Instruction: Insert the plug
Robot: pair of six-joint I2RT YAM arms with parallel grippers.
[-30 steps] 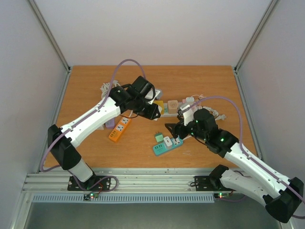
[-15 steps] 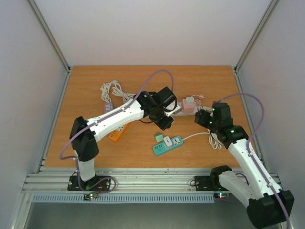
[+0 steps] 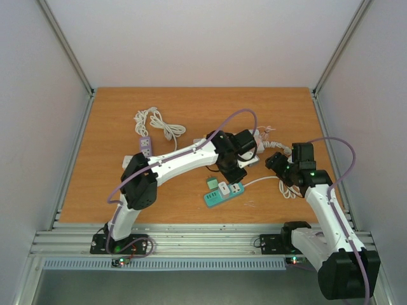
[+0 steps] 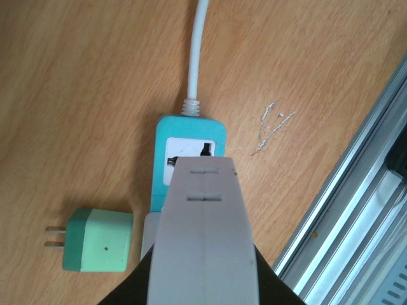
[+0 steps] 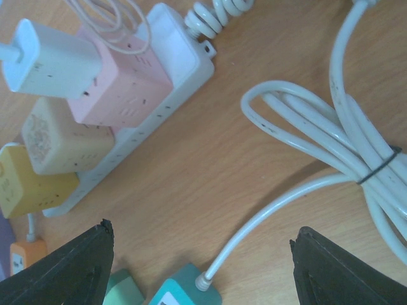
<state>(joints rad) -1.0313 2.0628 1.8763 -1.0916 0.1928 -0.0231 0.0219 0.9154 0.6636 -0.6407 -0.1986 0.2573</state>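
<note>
**Plug already grabbed, here's how I'd play it**

The green plug [image 4: 98, 240] is lying flat on the table [image 4: 76, 82], just beside the left end of the teal power strip [image 4: 191, 136], with its prongs pointing away from the strip. The left claw [image 4: 205, 166] is closed on a pale grey plug and hangs right over the strip's socket. The right claw [image 5: 202, 236] is spread open and empty, off to the right near the coiled white cable [image 5: 356, 152]. My take: keep the left claw closed on the grey plug. Then tip it prongs-down and square the blades with the slots before pressing. The strip looks light, so pinning it with the right claw should stop it skating
</note>
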